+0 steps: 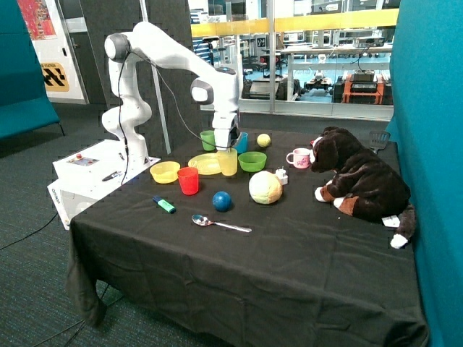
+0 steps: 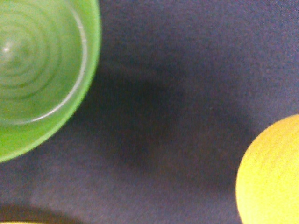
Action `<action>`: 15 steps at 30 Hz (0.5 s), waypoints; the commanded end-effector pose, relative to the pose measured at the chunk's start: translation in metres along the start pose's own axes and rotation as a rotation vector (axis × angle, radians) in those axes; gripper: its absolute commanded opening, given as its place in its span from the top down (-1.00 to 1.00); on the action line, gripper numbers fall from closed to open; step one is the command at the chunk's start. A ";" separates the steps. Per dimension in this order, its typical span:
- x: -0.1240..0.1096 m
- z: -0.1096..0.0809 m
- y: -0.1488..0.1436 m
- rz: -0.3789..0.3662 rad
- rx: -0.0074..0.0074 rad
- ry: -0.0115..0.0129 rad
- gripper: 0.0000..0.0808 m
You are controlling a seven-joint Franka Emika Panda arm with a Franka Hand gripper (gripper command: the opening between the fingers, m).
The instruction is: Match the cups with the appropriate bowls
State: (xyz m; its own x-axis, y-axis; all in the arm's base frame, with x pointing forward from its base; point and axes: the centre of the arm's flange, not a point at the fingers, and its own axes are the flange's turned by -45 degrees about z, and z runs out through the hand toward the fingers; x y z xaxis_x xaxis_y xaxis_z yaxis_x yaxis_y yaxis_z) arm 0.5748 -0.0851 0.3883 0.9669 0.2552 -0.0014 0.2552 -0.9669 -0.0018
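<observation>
My gripper [image 1: 228,148] is shut on the rim of the yellow cup [image 1: 227,164] and holds it upright at the right edge of the flat yellow-green plate [image 1: 203,165]. The green cup [image 1: 208,139] stands just behind the plate. The green bowl [image 1: 252,160] sits close beside the yellow cup, and part of it shows in the wrist view [image 2: 42,74]. The yellow bowl [image 1: 165,171] sits on the left side of the plate, next to the red cup [image 1: 188,181]. The gripper doesn't show, and only a sliver of the yellow cup shows, in the wrist view.
A blue cup [image 1: 241,142] stands behind the gripper. A yellow ball [image 1: 263,139] lies behind the green bowl and also shows in the wrist view [image 2: 273,172]. Nearer the front are a blue ball [image 1: 222,201], a pale round ball [image 1: 265,187], a spoon [image 1: 219,223] and a marker [image 1: 164,204]. A mug [image 1: 298,157] and a plush dog [image 1: 362,181] sit off to the side.
</observation>
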 end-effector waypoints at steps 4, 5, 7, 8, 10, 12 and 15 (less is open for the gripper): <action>-0.025 -0.041 -0.040 -0.061 -0.0019 0.0013 1.00; -0.027 -0.044 -0.044 -0.069 -0.0019 0.0013 1.00; -0.034 -0.051 -0.054 -0.083 -0.0019 0.0013 1.00; -0.037 -0.054 -0.059 -0.092 -0.0019 0.0013 1.00; -0.043 -0.058 -0.065 -0.097 -0.0019 0.0013 1.00; -0.047 -0.061 -0.069 -0.104 -0.0019 0.0013 1.00; -0.055 -0.066 -0.074 -0.104 -0.0019 0.0013 1.00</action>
State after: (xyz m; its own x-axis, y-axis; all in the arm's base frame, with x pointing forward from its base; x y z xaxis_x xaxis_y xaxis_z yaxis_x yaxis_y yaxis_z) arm 0.5312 -0.0474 0.4320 0.9459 0.3244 0.0000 0.3244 -0.9459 -0.0011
